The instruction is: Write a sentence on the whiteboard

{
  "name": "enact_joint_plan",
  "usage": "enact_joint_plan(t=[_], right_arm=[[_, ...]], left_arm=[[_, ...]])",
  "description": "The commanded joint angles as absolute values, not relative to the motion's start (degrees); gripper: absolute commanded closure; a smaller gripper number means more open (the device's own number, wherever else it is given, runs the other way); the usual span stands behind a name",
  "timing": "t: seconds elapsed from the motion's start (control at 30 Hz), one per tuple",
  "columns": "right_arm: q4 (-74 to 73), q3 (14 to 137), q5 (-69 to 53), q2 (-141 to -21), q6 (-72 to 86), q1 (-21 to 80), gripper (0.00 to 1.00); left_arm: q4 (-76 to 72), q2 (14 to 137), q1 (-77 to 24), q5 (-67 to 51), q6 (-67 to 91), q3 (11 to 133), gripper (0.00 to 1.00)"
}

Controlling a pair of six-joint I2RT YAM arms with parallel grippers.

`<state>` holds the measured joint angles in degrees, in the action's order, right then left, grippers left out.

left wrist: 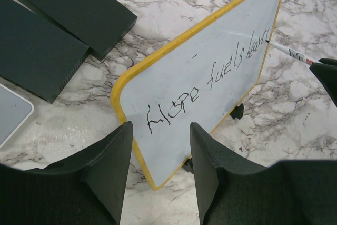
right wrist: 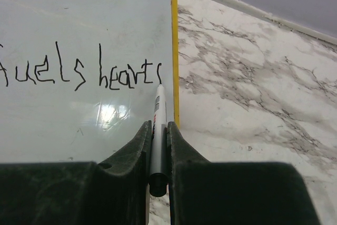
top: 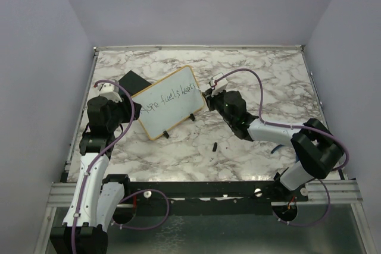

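The whiteboard (top: pixel 169 100), white with a yellow frame, stands tilted on black feet at the table's middle left. The sentence (left wrist: pixel 210 75) reads "Hope fuels hearts" in dark marker. My right gripper (right wrist: pixel 159 130) is shut on a white marker (right wrist: pixel 159 106), whose tip touches the board just after the last letter, near its right edge (right wrist: pixel 175 51). In the top view this gripper (top: pixel 212 95) is at the board's right end. My left gripper (left wrist: pixel 160 148) is open, its fingers (left wrist: pixel 108 162) on either side of the board's near lower corner (left wrist: pixel 158 183). In the top view it (top: pixel 136 116) is at the board's left end.
Two flat black blocks (left wrist: pixel 73 9) (left wrist: pixel 31 51) lie behind the board on the left; one shows in the top view (top: pixel 132 81). A small black cap (top: pixel 214 146) lies on the marble table in front. A grey-white flat edge (left wrist: pixel 10 111) shows at the far left. Raised rails edge the table.
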<state>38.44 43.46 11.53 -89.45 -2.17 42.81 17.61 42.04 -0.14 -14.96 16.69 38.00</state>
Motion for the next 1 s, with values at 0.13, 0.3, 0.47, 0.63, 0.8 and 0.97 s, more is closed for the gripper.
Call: enact_joint_plan(t=[0.13,0.3,0.47,0.63,0.8,0.97], right_arm=[[37.4,42.1,9.8,-88.9,-1.5,43.2,0.99],[37.5,41.9,9.1,-88.8,-1.5,43.6,0.99],[37.6,42.1,8.4,-89.0,-1.6,44.1,0.99],[37.7,42.1,9.1,-89.1,-1.6,44.6,0.99],[38.1,41.4,11.3,-88.1,-1.8,44.6,0.99],[37.8,39.6,11.7,-83.6,-1.2,44.6,0.99]], left_arm=[[16.6,41.5,-0.5,-15.9,16.6,37.6,0.5],[16.6,41.5,-0.5,-15.9,16.6,37.6,0.5],[16.6,41.4,-0.5,-16.0,16.5,37.5,0.5],[16.6,41.4,-0.5,-16.0,16.6,37.5,0.5],[16.6,41.4,-0.5,-15.9,16.6,37.5,0.5],[16.7,41.4,-0.5,-15.9,16.5,37.4,0.5]])
